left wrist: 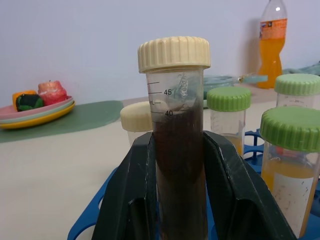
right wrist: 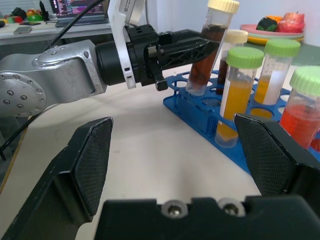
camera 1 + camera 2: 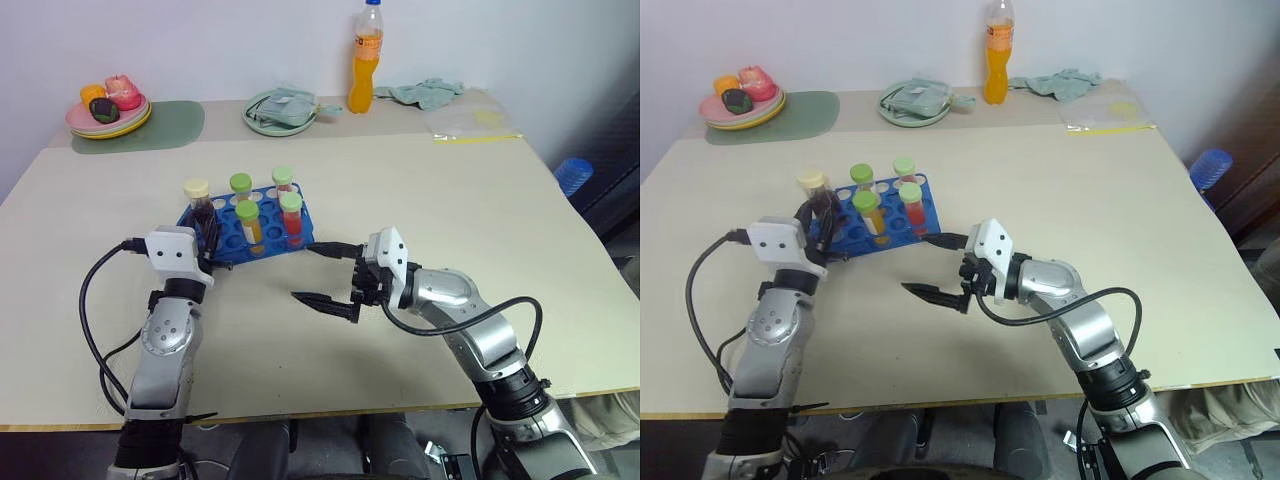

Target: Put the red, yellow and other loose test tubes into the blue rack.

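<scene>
The left pincer (image 2: 197,42) grips the brown tube (image 1: 179,150) upright by its middle, over the blue rack's (image 3: 230,235) near-left corner, apparently to seat it, while the right pincer (image 3: 322,275) waits open beside the rack above the desk (image 3: 450,200).

Silver arms, black cables, white wrist housings, black textured end effector fingers (image 2: 90,165).

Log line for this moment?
left gripper: shut on brown tube, at blue rack | right gripper: open, empty
</scene>
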`<act>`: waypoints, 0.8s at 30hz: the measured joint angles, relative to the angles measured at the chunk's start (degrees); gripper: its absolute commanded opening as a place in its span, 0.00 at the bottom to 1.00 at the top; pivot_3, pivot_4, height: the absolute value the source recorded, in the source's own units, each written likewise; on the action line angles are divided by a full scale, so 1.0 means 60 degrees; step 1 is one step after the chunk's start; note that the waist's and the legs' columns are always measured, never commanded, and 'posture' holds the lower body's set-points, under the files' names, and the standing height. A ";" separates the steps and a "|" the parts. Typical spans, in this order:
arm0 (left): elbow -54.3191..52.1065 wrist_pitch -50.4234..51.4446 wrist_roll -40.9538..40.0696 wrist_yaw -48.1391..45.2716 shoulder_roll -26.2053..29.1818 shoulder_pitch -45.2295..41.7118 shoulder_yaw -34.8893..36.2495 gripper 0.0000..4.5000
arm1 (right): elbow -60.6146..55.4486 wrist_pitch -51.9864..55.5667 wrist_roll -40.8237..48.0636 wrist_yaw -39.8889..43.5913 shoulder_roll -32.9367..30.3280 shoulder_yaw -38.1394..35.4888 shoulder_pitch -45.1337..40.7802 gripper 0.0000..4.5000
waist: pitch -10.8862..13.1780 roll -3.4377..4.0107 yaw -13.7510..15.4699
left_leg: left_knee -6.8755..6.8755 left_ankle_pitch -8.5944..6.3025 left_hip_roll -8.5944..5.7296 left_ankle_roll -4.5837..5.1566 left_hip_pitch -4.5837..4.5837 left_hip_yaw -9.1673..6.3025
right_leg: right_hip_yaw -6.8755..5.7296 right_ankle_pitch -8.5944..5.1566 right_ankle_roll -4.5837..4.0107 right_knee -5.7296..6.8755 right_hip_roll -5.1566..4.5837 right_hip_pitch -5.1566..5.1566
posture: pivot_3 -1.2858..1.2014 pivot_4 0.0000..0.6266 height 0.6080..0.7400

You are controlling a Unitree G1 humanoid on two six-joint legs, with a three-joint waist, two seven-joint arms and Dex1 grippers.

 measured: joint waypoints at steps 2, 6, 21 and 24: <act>-0.0015 0.0027 0.0042 -0.0053 -0.0038 0.0000 0.0013 0.23 | -0.0008 0.0000 0.0001 0.0000 0.0003 0.0000 0.0000 0.96 | 0.0000 0.0000 0.0006 | 0.0001 0.0000 0.0000 0.0000 0.0000 0.0000 | 0.0000 0.0000 0.0000 0.0000 0.0000 0.0001 | 0.52 0.24 1.00; -0.0054 0.0098 0.0046 -0.0108 -0.0148 0.0001 0.0098 0.23 | -0.0008 -0.0001 0.0002 0.0012 0.0009 0.0000 0.0000 0.96 | 0.0000 0.0000 0.0004 | 0.0000 0.0000 0.0000 0.0000 0.0000 -0.0001 | -0.0001 0.0000 0.0000 0.0000 0.0000 0.0001 | 0.52 0.24 1.00; 0.1184 -0.1097 0.0246 -0.0323 -0.0402 -0.0238 0.0282 0.23 | -0.0008 0.0002 0.0013 0.0097 0.0023 0.0001 -0.0002 0.96 | 0.0000 0.0000 0.0007 | 0.0001 0.0000 0.0000 0.0000 0.0000 -0.0003 | -0.0002 0.0000 0.0000 0.0000 0.0000 0.0002 | 0.52 0.24 1.00; 0.1262 -0.1290 0.0202 -0.0447 -0.0471 -0.0208 0.0323 0.52 | -0.0008 0.0003 0.0014 0.0091 0.0020 0.0001 -0.0002 0.96 | 0.0000 0.0000 0.0006 | 0.0001 0.0000 -0.0001 0.0000 0.0000 -0.0003 | -0.0002 0.0000 0.0001 0.0000 0.0000 0.0002 | 0.52 0.24 1.00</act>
